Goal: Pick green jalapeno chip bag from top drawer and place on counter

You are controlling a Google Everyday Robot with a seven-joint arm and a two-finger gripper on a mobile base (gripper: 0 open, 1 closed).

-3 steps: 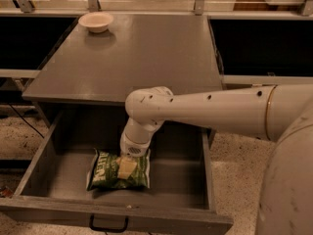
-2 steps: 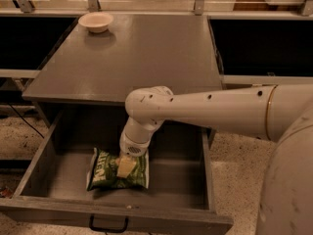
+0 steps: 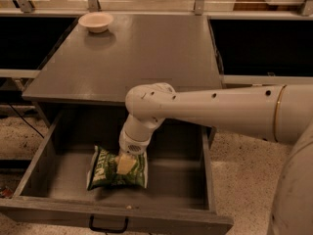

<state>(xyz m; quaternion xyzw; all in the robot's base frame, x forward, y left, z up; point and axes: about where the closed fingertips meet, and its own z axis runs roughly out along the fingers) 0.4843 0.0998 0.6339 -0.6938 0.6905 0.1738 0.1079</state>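
Reaching past the worktop [image 3: 146, 58] front edge, the hand [image 3: 126, 164] touches the green jalapeno chip bag [image 3: 105, 173], grip unclear; probably light, crinkly, pinch mid-body.

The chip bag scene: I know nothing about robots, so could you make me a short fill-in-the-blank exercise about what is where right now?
1. The top drawer below the counter stands ____, not closed.
2. The green jalapeno chip bag lies inside the ____.
3. The gripper is down in the drawer, right on the ____.
4. At the counter's far left corner sits a pale ____.

Missing words: open; drawer; bag; bowl.
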